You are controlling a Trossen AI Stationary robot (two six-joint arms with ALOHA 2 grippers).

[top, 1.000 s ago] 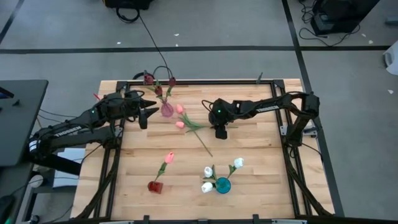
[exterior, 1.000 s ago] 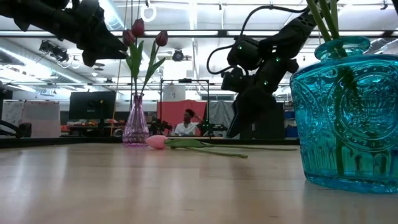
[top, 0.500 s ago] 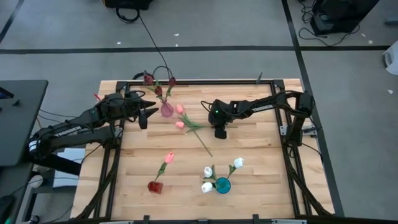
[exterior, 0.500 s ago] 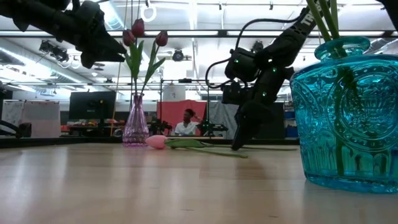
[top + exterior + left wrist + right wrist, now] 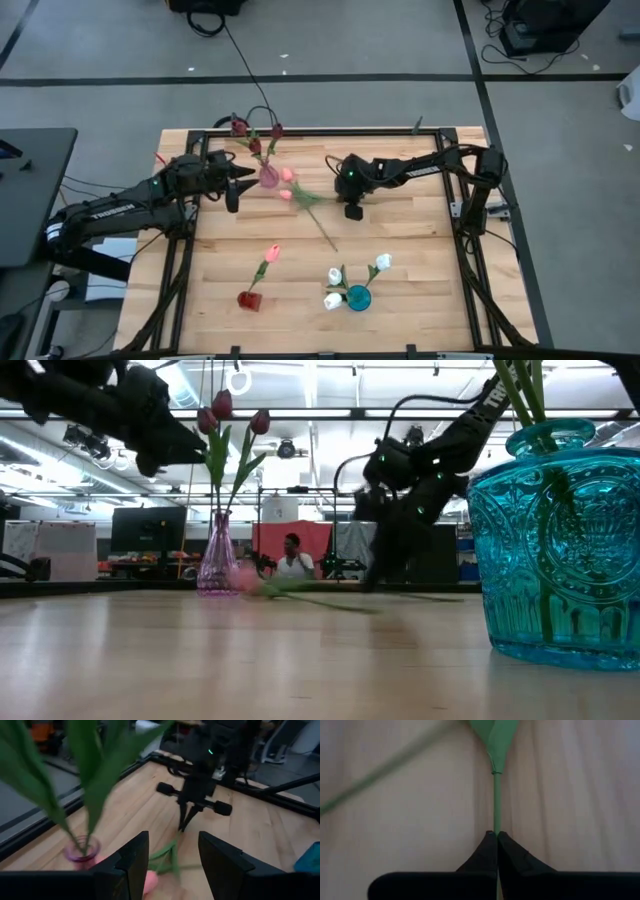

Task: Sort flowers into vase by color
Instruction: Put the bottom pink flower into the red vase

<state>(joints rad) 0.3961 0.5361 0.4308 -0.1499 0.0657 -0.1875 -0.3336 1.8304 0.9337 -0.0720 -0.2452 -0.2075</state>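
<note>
Two pink flowers (image 5: 286, 184) lie on the table, their green stems crossing right of the purple vase (image 5: 268, 177), which holds maroon flowers (image 5: 254, 135). My right gripper (image 5: 351, 211) is down at the right end of one stem and shut on it (image 5: 497, 836). My left gripper (image 5: 232, 186) hovers open just left of the purple vase, nothing between its fingers (image 5: 172, 865). One pink flower (image 5: 272, 254) stands in a red vase (image 5: 249, 299). White flowers (image 5: 383, 262) stand in a teal vase (image 5: 358, 297). My right gripper pinches a pink flower's thin green stem (image 5: 496, 817) between its two fingertips, a little below the leaves (image 5: 498, 740). The fingers slant down from the table's right side. The stem runs straight on from the tips, low over the wood.
The teal vase (image 5: 560, 540) stands near the front edge, right of the red vase. A black frame (image 5: 300, 131) rims the tabletop. Bare wood lies between the two arms and the front vases. A person (image 5: 292, 560) sits far behind the table.
My right gripper has come down to the table and shut on the stem. The two lying pink flowers have shifted a little toward the purple vase.
</note>
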